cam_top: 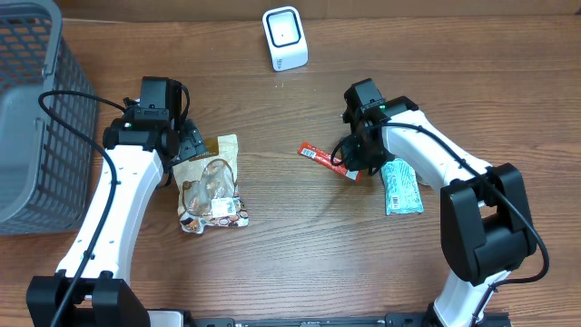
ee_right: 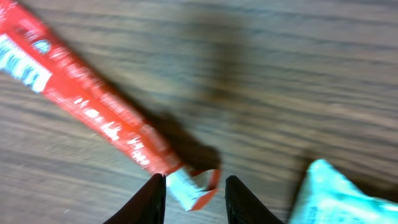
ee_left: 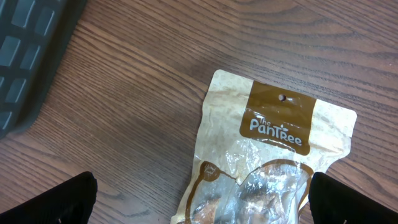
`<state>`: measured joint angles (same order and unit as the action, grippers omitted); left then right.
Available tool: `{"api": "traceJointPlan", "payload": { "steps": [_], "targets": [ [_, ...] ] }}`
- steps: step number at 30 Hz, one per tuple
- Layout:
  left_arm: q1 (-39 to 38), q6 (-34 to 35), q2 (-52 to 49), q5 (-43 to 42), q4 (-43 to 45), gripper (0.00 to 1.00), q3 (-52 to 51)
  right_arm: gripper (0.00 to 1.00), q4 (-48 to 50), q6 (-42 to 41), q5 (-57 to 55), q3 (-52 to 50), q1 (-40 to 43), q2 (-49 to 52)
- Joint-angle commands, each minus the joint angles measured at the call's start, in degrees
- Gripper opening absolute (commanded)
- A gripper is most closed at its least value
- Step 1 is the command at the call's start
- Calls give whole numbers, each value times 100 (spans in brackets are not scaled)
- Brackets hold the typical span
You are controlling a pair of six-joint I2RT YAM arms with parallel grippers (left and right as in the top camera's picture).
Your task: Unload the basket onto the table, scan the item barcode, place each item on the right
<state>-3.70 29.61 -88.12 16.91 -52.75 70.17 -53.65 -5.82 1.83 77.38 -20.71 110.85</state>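
Snack bag (cam_top: 213,186) lies under wide-open left hand (cam_top: 186,143); right of it, right hand (ee_right: 194,199) moves half-closed just above red stick's end.

You are looking down at a brown wooden table (cam_top: 290,272) whose grain is running left to right. Soft light is falling from above, casting faint, blurred shadows on the wood. A grey mesh basket (cam_top: 27,109) is sitting at its left edge.
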Motion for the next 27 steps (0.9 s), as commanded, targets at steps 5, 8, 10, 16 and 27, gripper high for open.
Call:
{"api": "traceJointPlan", "payload": {
  "steps": [5, 8, 10, 16, 27],
  "targets": [
    [-7, -46, 114, -2, -11, 100, 96, 33, 2, -33, 728, -31, -146, -109],
    [-7, -46, 114, -2, -11, 100, 96, 38, 76, -9, 723, -31, -144, -109],
    [-7, -46, 114, -2, -11, 100, 96, 42, 162, -11, 675, -31, -140, -109],
    [-7, -46, 114, -2, -11, 99, 96, 42, 286, -13, 15, -31, -140, -46],
    [-7, -46, 114, -2, -11, 100, 96, 42, 273, -774, 874, -127, -162, 52]
  ]
}}
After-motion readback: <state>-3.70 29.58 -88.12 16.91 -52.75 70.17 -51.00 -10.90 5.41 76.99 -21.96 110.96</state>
